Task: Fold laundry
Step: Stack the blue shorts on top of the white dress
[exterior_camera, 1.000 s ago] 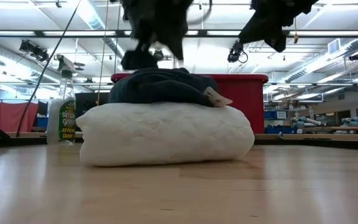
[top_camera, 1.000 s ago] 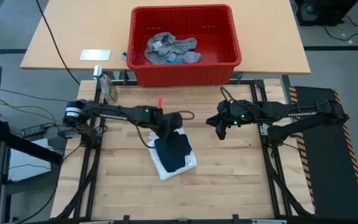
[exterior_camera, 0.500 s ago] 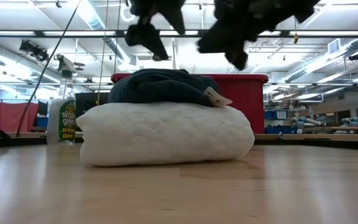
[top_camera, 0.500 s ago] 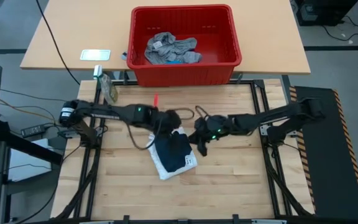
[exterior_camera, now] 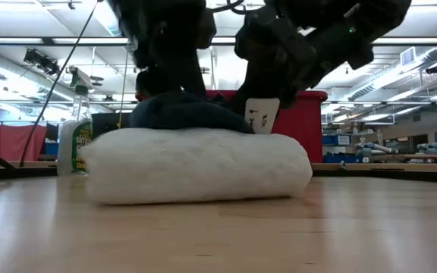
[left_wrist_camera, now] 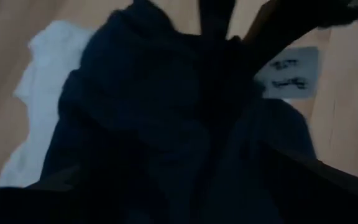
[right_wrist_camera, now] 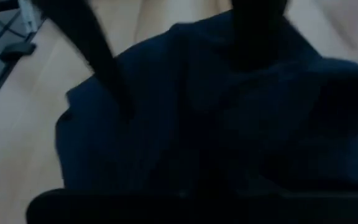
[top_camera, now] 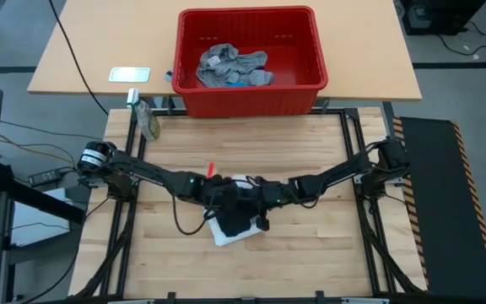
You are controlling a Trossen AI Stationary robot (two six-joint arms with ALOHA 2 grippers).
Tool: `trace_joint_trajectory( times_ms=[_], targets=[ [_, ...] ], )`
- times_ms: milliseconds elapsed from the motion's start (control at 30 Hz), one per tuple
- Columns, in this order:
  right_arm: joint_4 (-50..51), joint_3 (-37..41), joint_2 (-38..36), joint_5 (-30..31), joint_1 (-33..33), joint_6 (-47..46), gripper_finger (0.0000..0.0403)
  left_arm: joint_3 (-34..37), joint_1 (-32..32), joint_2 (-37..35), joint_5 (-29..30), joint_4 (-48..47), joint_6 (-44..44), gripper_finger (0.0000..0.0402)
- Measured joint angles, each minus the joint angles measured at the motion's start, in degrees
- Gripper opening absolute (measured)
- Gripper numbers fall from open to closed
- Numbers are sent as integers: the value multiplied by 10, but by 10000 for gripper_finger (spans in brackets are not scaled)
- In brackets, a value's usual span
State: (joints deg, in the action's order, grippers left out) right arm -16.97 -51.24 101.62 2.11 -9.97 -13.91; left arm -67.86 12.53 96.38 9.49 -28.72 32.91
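A dark navy garment [top_camera: 238, 213] lies on a folded white garment [top_camera: 224, 234] in the middle of the table; in the low view the navy one [exterior_camera: 180, 114] rests on the white roll [exterior_camera: 196, 167], and its white tag [exterior_camera: 262, 115] stands upright at its right end. My left gripper [top_camera: 224, 201] is open and low over the navy cloth's left part. My right gripper [top_camera: 260, 203] reaches in from the right, down at the tag end. Both wrist views are filled with navy cloth [left_wrist_camera: 166, 124] [right_wrist_camera: 197, 112]. My left gripper comes at the navy garment's top [exterior_camera: 165, 102] slanting down from the table's left, its fingers spread wide over the cloth. The dark cloth hides the fingertips, so I cannot tell whether they touch it. The garment lies flat on the white one.
A red basket [top_camera: 247, 100] with grey clothes [top_camera: 230, 67] stands on the far table. A spray bottle [top_camera: 148, 123] stands at the far left corner of the wooden top. Bare wood lies near and to both sides of the pile.
Both grippers have come down onto the pile: the left a little down and toward the near edge, the right a long way toward the table's left and down. The navy garment sits lower, its tag has tipped upright, and the white roll has spread flatter and wider.
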Motion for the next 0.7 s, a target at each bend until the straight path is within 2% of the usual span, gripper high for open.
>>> trace_joint_trajectory(
  times_ms=[200,333,500,700],
  targets=[
    [14,0,-52,23,-12,3,32,85,27,0,16,93,41,333],
    [24,0,-116,56,-10,6,32,106,48,-1,18,102,51,332],
    [70,0,-185,73,4,21,32,108,77,-14,16,10,54,332],
    [166,0,-256,99,17,39,32,110,155,-51,9,-136,55,332]
  ],
)
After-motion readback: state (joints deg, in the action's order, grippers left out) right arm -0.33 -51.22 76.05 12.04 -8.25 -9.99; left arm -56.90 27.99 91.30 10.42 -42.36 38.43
